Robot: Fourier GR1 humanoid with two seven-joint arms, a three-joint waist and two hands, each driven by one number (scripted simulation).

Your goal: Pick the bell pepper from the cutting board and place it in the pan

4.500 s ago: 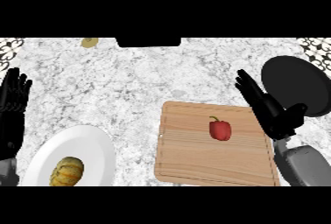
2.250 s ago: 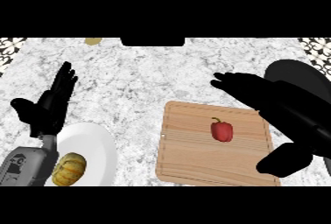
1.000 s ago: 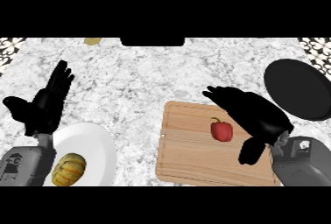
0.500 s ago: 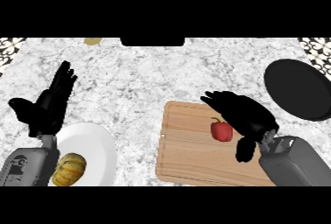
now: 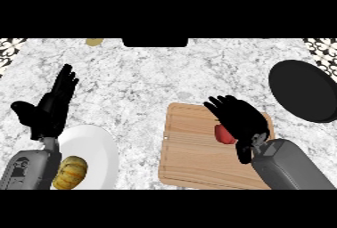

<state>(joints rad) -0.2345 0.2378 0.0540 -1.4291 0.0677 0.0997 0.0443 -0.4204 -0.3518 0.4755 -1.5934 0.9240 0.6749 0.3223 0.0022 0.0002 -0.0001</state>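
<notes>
A red bell pepper [image 5: 222, 134] lies on the wooden cutting board [image 5: 191, 156] at centre right. My right hand [image 5: 238, 120] hovers over it, covering its right side, fingers spread toward the upper left and thumb hanging down beside it. The fingers are not curled round the pepper. The black pan [image 5: 304, 90] sits at the right edge, beyond the board. My left hand [image 5: 46, 111] stays open at the left, fingers up.
A white plate [image 5: 99, 151] holding a small orange squash [image 5: 71, 171] sits at the lower left beside my left forearm. A small yellowish object [image 5: 95, 42] lies at the counter's far edge. A dark item [image 5: 154, 42] sits at the top centre.
My right hand has slid left and down from beside the pan until it covers the pepper's right side. The left hand rose from the left edge earlier and now holds still.
</notes>
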